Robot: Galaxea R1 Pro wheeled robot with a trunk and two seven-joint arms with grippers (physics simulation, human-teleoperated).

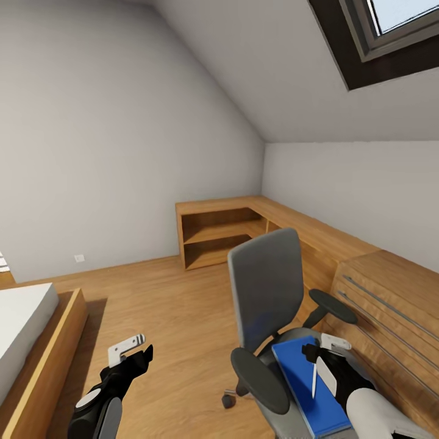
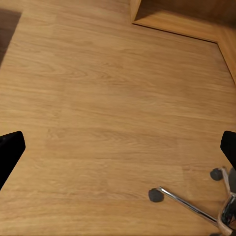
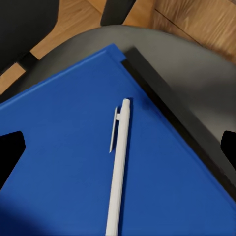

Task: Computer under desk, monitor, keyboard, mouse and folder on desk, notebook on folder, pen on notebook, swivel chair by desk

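Note:
The grey swivel chair (image 1: 266,286) stands on the wood floor in front of the light wood drawer chest. On its seat (image 3: 187,64) lies the blue folder (image 1: 299,378) (image 3: 64,162), with the pale pen (image 1: 315,378) (image 3: 119,167) resting on top. A dark grey strip (image 3: 167,113), its dark open side and shadow, runs along the folder's edge. My right gripper (image 1: 320,356) (image 3: 118,147) hovers open just above the pen and folder. My left gripper (image 1: 137,350) (image 2: 118,147) hangs open over bare floor left of the chair. The desk, monitor, keyboard, mouse and computer are out of view.
Light wood shelves (image 1: 219,235) run along the far wall and meet a drawer chest (image 1: 390,305) to the right of the chair. A bed (image 1: 24,329) in a wood frame stands at the left. The chair's wheeled base (image 2: 196,206) is near my left gripper.

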